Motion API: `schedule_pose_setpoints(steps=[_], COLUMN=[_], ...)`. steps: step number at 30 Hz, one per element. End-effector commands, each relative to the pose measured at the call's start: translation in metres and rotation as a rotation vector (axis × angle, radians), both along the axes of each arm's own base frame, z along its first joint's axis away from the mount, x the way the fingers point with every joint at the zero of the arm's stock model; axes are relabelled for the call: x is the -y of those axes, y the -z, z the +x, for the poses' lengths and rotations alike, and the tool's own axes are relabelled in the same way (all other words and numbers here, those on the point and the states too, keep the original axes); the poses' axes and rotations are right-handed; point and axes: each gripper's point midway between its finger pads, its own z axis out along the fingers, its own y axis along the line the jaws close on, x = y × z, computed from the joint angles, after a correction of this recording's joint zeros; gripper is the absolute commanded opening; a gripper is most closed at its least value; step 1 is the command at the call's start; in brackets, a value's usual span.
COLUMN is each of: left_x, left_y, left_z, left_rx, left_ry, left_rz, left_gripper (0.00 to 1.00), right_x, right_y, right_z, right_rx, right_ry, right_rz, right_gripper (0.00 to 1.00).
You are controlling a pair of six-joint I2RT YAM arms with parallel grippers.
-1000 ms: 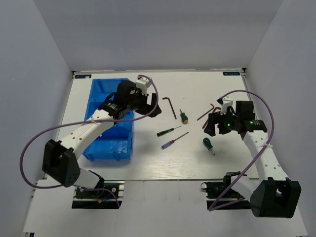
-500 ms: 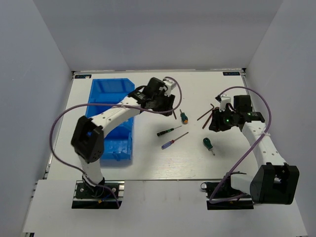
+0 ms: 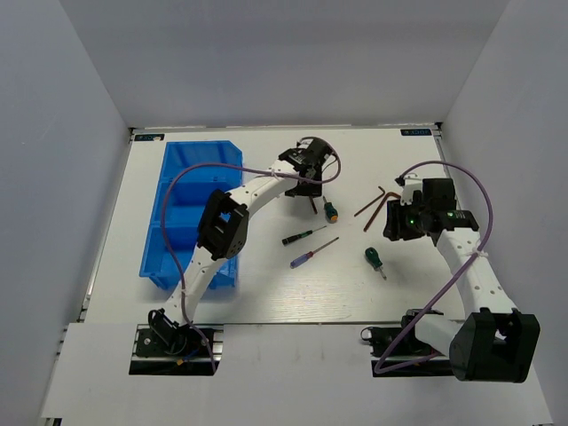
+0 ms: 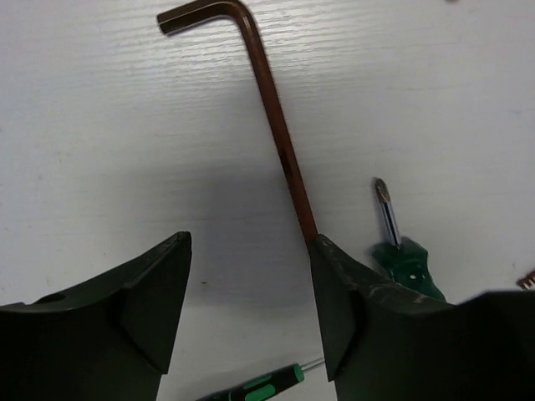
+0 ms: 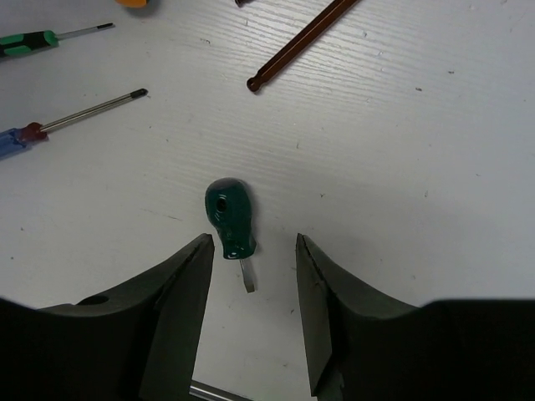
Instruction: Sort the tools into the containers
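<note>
**Progress.** No tool is seen to have been sorted. The bin stands at the left of the tabletop. Nothing is made out in its visible compartments, though part of it is hidden by the left arm. No other container is seen.

**Tools loose on the tabletop.**
- The left hex key lies under the left claw.
- An orange-ended stubby screwdriver lies just beside it.
- A green slim screwdriver and a purple slim screwdriver lie near the middle.
- The right hex keys, apparently two and crossed, lie further right.
- A green stubby screwdriver lies under the right claw.

**Left claw.** It is held spread above the left hex key, whose shank runs to the inner edge of one finger. Nothing is gripped.

**Right claw.** It is held spread, with the green stubby screwdriver lying just ahead of the gap between its fingers. Nothing is gripped.

**Judgement.** The task is assessed as at its start. A first pickup appears to be lined up by each arm, and every tool is left to be carried to the bin.
</note>
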Motion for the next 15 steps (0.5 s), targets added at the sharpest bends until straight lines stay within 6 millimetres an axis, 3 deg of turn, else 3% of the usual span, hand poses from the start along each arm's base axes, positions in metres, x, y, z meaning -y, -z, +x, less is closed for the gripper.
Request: schedule_pose_setpoints(steps=[1,5,12,15], left_x=[-0.005,0.002,0.018,0.021], left_y=[-0.024,-0.012,-0.013,0.000], left_z=[0.005,0.011,0.028,0.031], left_rx=[0.056,0.054,0.108,0.098], left_ry=[-0.130,-0.155,-0.156,-0.170], left_rz=[-0.010,-0.028,-0.086,-0.090], left_gripper=[0.68,0.64,0.63,0.60], right_x=[0.002,0.000,-0.005,-0.005], right_y=[-0.002,-0.003,0.000,0.005], right_z=[0.001,0.002,0.002,0.000], right_rx=[0.029,0.043,0.035,0.025], right_ry=[0.049,0.087,0.113,0.117], right_rz=[0.012,0.043,0.091,0.094], right_gripper=[0.50,0.50,0.50,0.50])
